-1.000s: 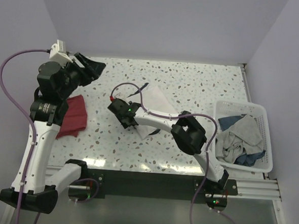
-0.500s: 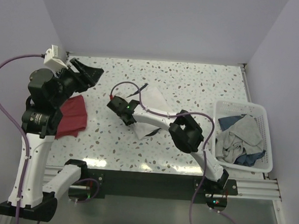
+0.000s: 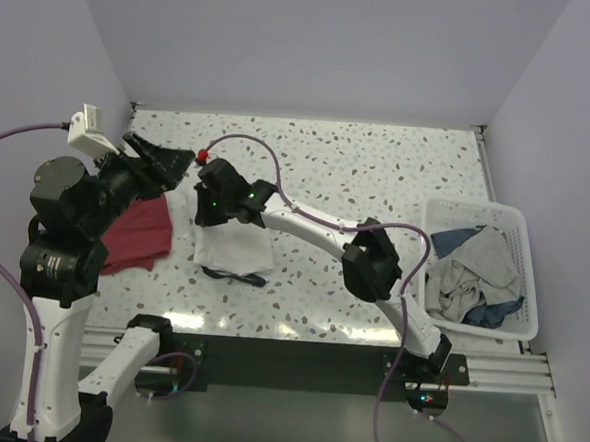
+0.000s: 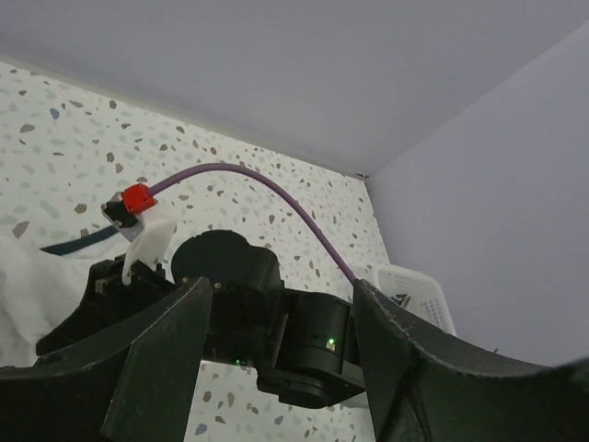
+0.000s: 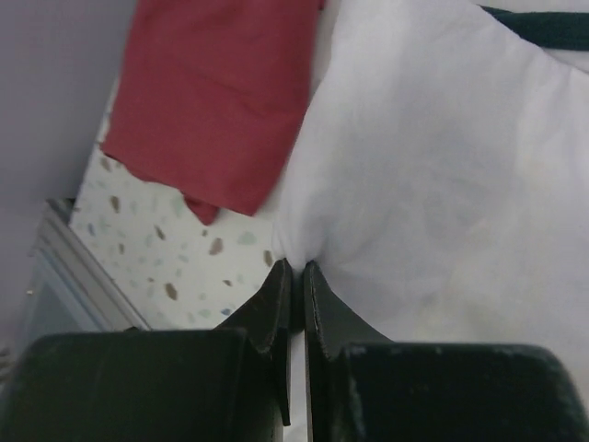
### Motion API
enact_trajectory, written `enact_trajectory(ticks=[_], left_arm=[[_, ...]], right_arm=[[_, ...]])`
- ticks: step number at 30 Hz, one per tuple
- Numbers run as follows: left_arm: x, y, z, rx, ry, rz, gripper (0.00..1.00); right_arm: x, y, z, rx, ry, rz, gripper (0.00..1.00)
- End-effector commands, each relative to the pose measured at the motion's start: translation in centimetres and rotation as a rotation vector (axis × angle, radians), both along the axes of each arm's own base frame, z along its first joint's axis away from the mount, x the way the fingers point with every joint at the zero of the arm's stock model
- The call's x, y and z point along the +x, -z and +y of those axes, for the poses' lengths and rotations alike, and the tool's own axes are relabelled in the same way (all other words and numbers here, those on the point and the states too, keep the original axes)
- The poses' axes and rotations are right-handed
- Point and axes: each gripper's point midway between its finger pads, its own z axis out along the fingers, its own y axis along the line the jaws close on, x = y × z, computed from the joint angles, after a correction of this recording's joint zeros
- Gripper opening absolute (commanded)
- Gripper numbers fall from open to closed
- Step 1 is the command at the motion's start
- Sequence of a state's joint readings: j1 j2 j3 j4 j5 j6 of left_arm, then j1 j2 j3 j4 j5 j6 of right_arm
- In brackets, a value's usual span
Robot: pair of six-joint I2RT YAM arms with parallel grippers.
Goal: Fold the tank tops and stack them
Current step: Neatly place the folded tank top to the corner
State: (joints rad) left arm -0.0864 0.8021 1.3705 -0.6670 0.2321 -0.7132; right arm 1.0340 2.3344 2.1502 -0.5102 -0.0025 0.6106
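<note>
While clenched on an edge of the white navy-trimmed cloth tank top [image 3: 235, 249] [image 5: 442, 184], right claw [image 3: 211, 212] [image 5: 294, 269] low over speckled worktop [image 3: 378, 176], white top lying close to plain dark red cloth tank top [image 3: 139, 234] [image 5: 212, 101] on the left, left claw [image 3: 171, 159] [image 4: 281, 368] raised above, released, grasping nothing.

Right arm [image 3: 310, 224] spans mid-table btwn left gripper [image 3: 181, 160] & basket [image 3: 476, 206]; far side passable.

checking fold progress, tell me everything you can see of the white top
The white top is soft, plain-looking cloth with navy trim showing at its near edge. It lies wrinkled in a rough rectangle on the table, left of centre, right beside the red top. The right hand is shut, pinching the edge nearest the red top into a small pucker. No graphic shows.
</note>
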Motion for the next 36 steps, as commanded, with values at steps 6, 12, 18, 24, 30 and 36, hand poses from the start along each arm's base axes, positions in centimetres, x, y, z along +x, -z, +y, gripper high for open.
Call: enact_trajectory(ticks=[6,12,18,24,30,36], left_arm=[[-1.8,-0.1,0.0,0.032,0.022,0.005,0.68],[-2.1,0.1,-0.3,0.024,0.039,0.004,0.68],[-2.1,0.1,-0.3,0.025,0.042,0.002,0.68],[-1.8,0.3,-0.7,0.022,0.063,0.009,0.68],[-1.5,0.7,-1.0,0.016,0.079,0.021,0.68],[-1.4,0.8,-1.1,0.016,0.085,0.022,0.68]], right_arm=[[0.3,-8.1,7.9,0.491,-0.020,0.047,0.00],[0.9,-10.3,10.6,0.641,-0.018,0.019,0.00],[0.2,-13.5,12.4,0.722,-0.038,-0.058,0.00],[0.1,-14.2,13.3,0.765,-0.039,-0.110,0.00],[0.2,-14.2,14.3,0.799,-0.025,-0.144,0.00],[0.1,-12.9,15.2,0.824,-0.012,-0.134,0.00]])
